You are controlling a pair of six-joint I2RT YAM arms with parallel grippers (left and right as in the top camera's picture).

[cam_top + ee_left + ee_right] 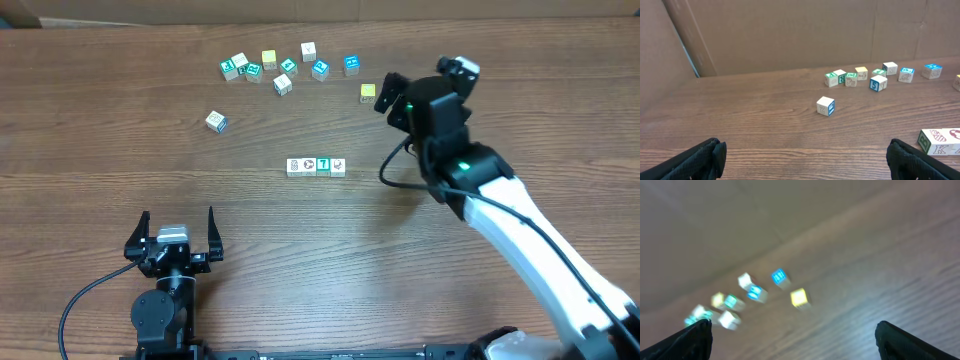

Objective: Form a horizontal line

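Spanning every view, a brown wooden table [100, 130] carries two robot arms. The right gripper [385, 95], fingers spread apart, is high above the table at the far side. The left gripper [177, 232], also spread wide, sits near the front edge. The horizontal line [316, 167] of four cubes lies mid-table, apart from both. Loose cubes [280, 68] are scattered beyond it.

Left gripper [178, 216] close to its base, fingers wide apart; right gripper [384, 92] far out on a long arm, fingers wide apart too.
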